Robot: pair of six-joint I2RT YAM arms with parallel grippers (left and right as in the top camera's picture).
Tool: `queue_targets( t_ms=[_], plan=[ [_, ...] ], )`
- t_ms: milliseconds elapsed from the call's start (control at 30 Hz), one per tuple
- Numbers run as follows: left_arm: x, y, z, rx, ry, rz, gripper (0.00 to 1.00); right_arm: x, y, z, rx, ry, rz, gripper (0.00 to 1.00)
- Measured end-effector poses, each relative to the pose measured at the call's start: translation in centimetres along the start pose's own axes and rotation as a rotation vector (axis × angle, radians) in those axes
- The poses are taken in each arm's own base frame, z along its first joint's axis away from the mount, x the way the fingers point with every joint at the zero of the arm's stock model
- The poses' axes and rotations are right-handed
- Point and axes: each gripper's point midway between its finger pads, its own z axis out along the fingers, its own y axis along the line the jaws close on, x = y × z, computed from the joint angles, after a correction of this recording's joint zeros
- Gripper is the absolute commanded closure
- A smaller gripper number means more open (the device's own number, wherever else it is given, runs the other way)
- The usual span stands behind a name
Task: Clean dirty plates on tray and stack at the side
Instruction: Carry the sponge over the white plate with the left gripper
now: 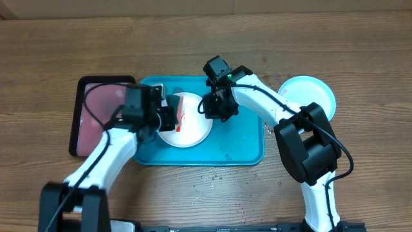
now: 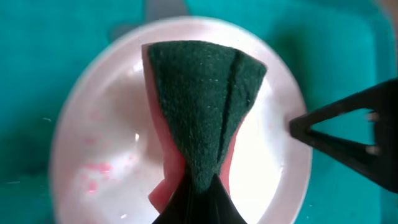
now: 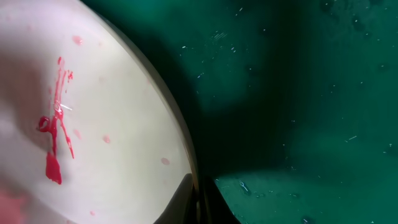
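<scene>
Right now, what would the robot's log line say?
left gripper: shut on sponge | sponge: over white plate | right gripper: shut, at white plate rim | white plate: red smears, in teal tray

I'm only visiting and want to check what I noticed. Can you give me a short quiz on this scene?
1. True or false: the white plate on the teal tray is spotless.
2. What do the left jaws hold? A) sponge B) cup C) fork
3. The light blue plate lies ____ the tray.
Key: 1 false, red smears; 2 A; 3 outside.
</scene>
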Motion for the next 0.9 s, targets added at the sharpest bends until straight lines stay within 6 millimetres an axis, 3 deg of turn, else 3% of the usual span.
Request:
queue_targets(
  t_ms=[267, 467, 667, 733, 900],
  plan=[
    [2.0, -0.5, 3.0, -0.023, 0.066, -0.024, 0.96, 0.0, 0.0, 0.0, 0.0, 0.0, 0.0, 0.96],
    [1.8, 1.6, 2.8, -0.148, 0.052, -0.065, 0.96, 0.0, 0.1, 0.0, -0.006, 0.0, -0.001, 0.96],
    [1.3, 4.1, 0.9, -0.278, 0.108, -0.083, 0.96, 0.0, 0.2, 0.0, -0.008, 0.001, -0.002, 0.96],
    [0.5, 3.7, 0.5, -0.268, 0.117, -0.055, 0.96, 0.0, 0.1, 0.0, -0.008, 0.0, -0.001, 0.96],
    [-2.6, -0.8, 0.4, -0.101, 0.062, 0.027, 0.96, 0.0, 0.2, 0.0, -0.008, 0.001, -0.001, 0.96]
  ],
)
